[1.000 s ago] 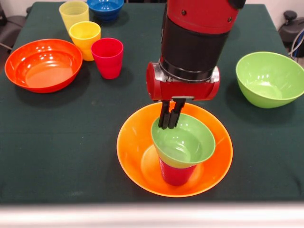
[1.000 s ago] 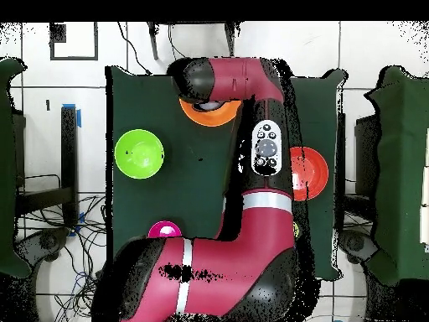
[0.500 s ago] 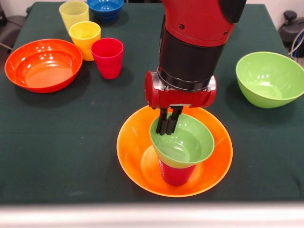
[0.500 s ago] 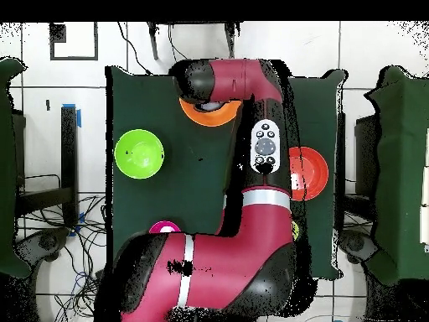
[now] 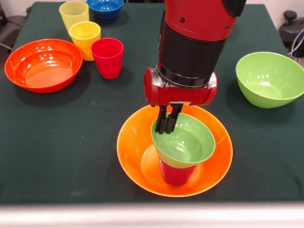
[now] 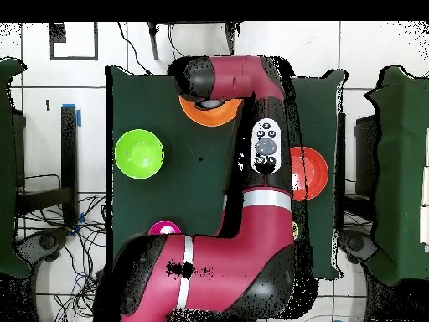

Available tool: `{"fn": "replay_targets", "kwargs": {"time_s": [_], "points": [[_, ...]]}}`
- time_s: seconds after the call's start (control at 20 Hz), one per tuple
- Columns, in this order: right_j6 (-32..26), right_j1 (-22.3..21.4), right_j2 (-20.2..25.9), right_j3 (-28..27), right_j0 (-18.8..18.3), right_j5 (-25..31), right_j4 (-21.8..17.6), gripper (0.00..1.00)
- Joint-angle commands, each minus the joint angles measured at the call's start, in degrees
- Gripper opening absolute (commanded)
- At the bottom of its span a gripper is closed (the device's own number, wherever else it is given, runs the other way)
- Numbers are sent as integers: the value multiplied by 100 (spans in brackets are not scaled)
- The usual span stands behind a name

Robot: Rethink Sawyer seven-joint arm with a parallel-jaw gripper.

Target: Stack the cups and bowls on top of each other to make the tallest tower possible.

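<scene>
A large yellow-orange bowl [image 5: 133,156] sits at the front middle of the table. A red-looking cup [image 5: 175,175] stands upright inside it. A small green bowl [image 5: 185,142] rests on that cup, tilted a little toward the front. My gripper [image 5: 166,124] hangs straight down at the green bowl's far rim and is shut on nothing just inside that rim. In the overhead view the arm hides the gripper, and only part of the yellow-orange bowl [image 6: 199,115] shows.
At the far left are an orange-red bowl [image 5: 42,64], a red-pink cup [image 5: 107,57], a yellow-orange cup [image 5: 84,39], a pale yellow cup [image 5: 73,13] and a blue bowl [image 5: 105,7]. A large green bowl [image 5: 270,78] stands at the right. A small red-pink bowl [image 6: 164,228] shows overhead.
The wrist has shifted slightly to the left. The fingers stay just inside the green bowl's rim, and the bowl has barely moved.
</scene>
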Motion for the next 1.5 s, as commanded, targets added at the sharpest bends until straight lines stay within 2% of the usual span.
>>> {"fn": "replay_targets", "kwargs": {"time_s": [0.05, 0.6, 0.85, 1.5], "points": [[-1701, 40, 577, 36, 17, 656, -272, 0], [-1704, 385, 695, -99, -47, 322, -299, 0], [-1716, 488, 709, -331, -14, 475, -288, 0], [-1706, 549, 681, -447, 18, 523, -249, 0]]}}
